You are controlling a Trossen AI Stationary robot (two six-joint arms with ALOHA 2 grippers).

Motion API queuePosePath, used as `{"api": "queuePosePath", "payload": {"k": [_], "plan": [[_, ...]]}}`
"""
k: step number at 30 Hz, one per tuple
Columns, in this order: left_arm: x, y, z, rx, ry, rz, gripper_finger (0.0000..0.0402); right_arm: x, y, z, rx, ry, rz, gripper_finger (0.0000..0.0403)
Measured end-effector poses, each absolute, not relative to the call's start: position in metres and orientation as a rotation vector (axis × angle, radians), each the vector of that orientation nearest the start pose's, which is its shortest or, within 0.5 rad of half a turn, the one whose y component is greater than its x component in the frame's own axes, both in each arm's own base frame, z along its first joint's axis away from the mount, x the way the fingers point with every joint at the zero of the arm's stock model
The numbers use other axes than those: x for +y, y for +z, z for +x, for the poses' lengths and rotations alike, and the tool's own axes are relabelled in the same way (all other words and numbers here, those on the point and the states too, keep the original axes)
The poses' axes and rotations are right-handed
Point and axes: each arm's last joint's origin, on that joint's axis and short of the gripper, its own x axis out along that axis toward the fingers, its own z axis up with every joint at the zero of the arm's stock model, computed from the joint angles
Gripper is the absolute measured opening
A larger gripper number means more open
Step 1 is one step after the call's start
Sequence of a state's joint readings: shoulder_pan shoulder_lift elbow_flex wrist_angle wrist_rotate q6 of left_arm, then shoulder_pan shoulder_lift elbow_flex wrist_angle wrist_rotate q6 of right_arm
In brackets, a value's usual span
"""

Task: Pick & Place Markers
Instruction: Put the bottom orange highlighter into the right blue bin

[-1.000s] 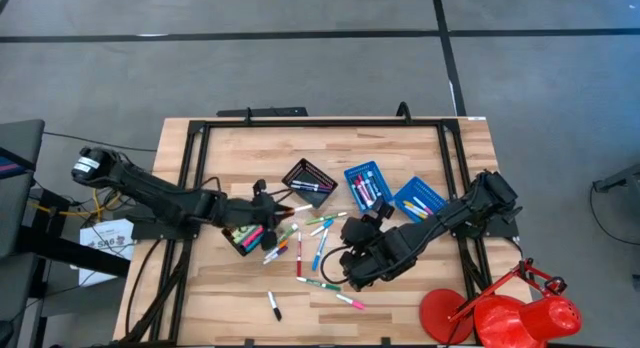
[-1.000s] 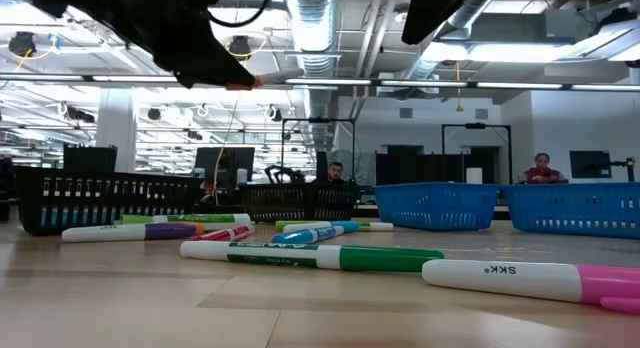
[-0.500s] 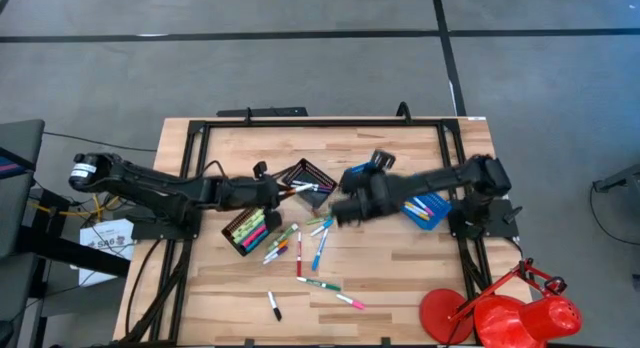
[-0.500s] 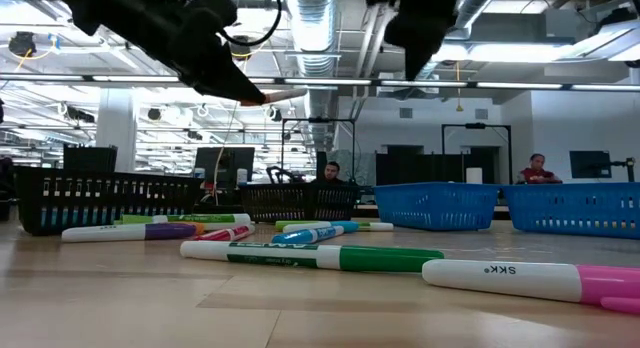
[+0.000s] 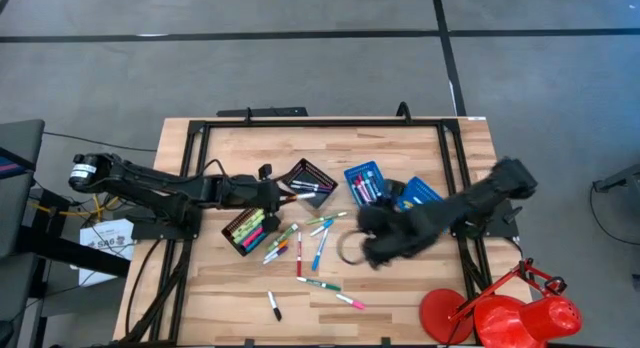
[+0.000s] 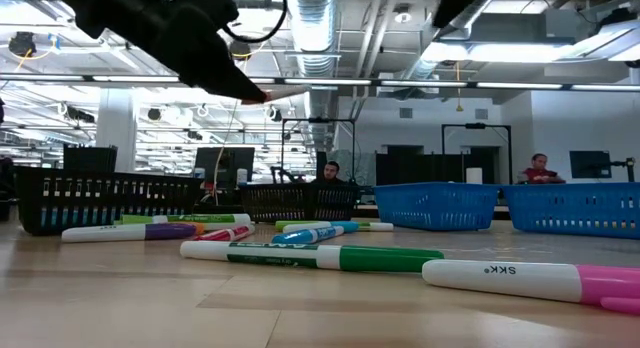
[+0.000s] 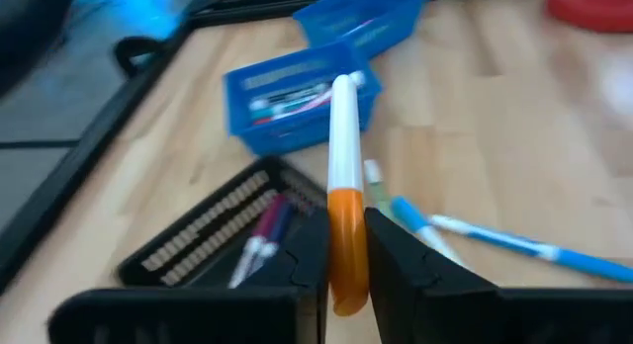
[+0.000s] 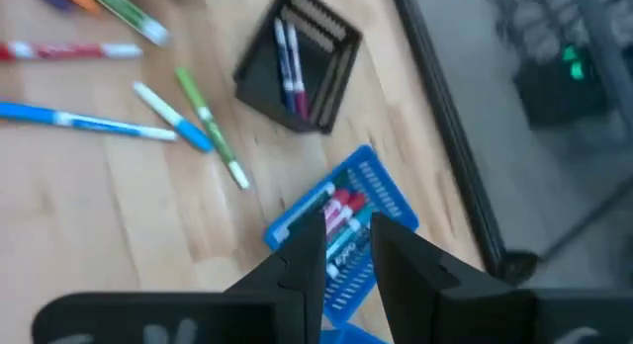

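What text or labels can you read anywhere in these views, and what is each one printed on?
"SKK": black letters, seen upside down, on the white barrel of the pink-capped marker lying nearest the low camera.
Green-and-white marker in the low view: dark print on its barrel, too small to read.
White paper sheet beside the table's left edge in the high view: dark print, too blurred to read.
Nothing readable in either wrist view.

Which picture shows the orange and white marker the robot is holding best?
The left wrist view: the orange-and-white marker stands close up, pinched in the left gripper. The high view shows it only as a pale sliver by the black mesh tray. The low view shows just its tip. The right wrist view misses it.
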State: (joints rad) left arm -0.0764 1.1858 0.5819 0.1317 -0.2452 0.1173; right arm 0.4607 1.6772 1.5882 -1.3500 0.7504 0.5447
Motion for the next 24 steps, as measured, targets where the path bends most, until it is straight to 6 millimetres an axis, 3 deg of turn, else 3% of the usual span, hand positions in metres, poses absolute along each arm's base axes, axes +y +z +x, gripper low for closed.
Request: {"api": "queuePosePath", "payload": {"k": [3,8,11,15,19,24], "plan": [[-0.016,0.216,0.242,0.460,0.093,0.183,0.0048,0.125,0.313,0.260,0.923,-0.465,-0.282,0.0072],[-0.020,0.220,0.244,0.407,0.063,0.183,0.0047,0.117,0.262,0.239,0.614,-0.277,-0.127,0.0052],[-0.023,0.223,0.246,0.369,-0.014,0.163,0.0045,0.104,0.230,0.242,0.370,-0.165,-0.131,0.0040],[-0.024,0.228,0.247,0.314,-0.051,0.151,0.0049,0.076,0.206,0.250,0.131,-0.118,-0.092,0.0034],[-0.023,0.231,0.248,0.284,-0.046,0.150,0.0048,0.051,0.194,0.266,0.137,-0.024,0.006,0.0054],[-0.023,0.232,0.249,0.274,-0.045,0.150,0.0049,0.036,0.189,0.292,0.167,0.025,0.025,0.0102]]}}
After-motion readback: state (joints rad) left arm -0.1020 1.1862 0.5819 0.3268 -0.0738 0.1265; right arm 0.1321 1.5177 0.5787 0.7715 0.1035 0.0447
